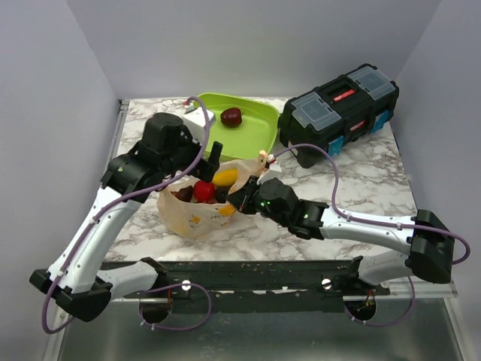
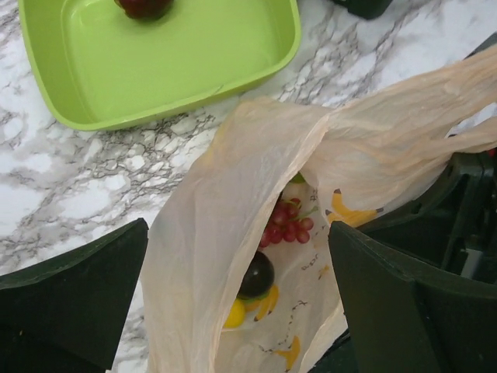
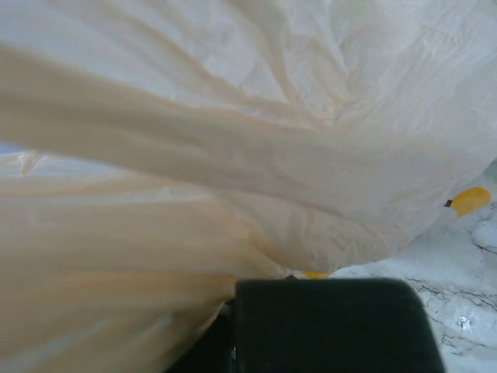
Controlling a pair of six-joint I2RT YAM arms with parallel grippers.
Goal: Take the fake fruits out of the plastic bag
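Observation:
The plastic bag (image 1: pixel 197 214) lies in the middle of the table, its mouth facing up. Several fake fruits show inside: a red one (image 1: pixel 203 190), a yellow one (image 1: pixel 225 177), a dark one (image 2: pixel 256 274) and a reddish grape bunch (image 2: pixel 289 225). Another dark red fruit (image 1: pixel 231 116) sits in the lime-green tray (image 1: pixel 259 139). My left gripper (image 2: pixel 237 311) hangs open over the bag's mouth, one finger on each side of the loose film. My right gripper (image 1: pixel 242 198) is shut on the bag's right edge, and the bag's film (image 3: pixel 233 155) fills its wrist view.
A black toolbox (image 1: pixel 338 109) with blue latches stands at the back right, beside the tray. Grey walls close in the table on the left, back and right. Bare marble (image 1: pixel 368 188) lies right of the bag, crossed by my right arm's cable.

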